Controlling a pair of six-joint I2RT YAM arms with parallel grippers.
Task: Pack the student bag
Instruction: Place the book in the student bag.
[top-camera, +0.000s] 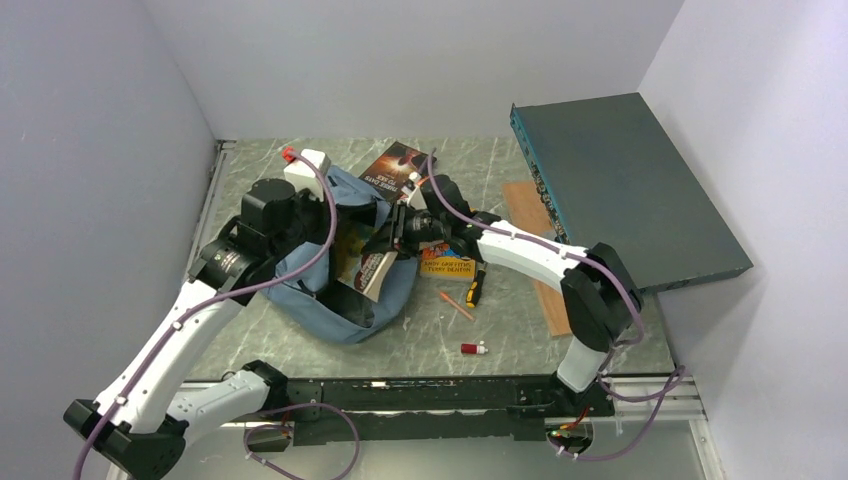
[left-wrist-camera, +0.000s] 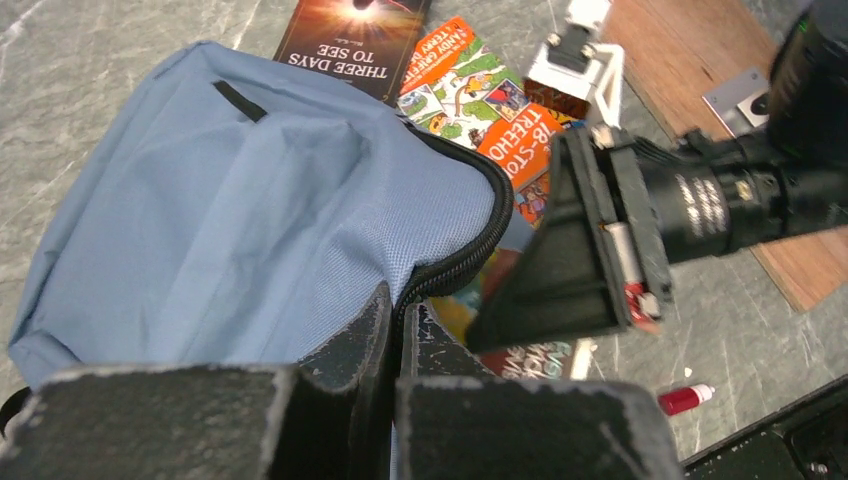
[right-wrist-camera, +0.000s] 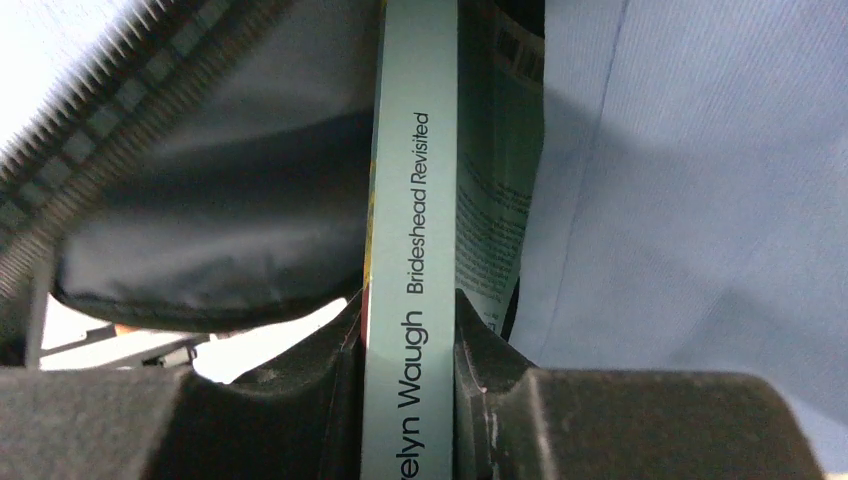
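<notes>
Pinches the zip rim of the student bag in the clenched left gripper, mid-table, left of centre. Grasps a pale paperback by the spine in the right gripper, at the bag's mouth.

Risks catching a book corner on the zip teeth or slack fabric, creasing the cover or dragging the soft bag. Risks slipping off the rim too, letting the mouth sag shut.

Counts:
- one bag
- three books: the paperback, a dark book far, an orange book right
- one pencil
- one yellow-black tool
- one red tube
- one teal box
- one wooden board
</notes>
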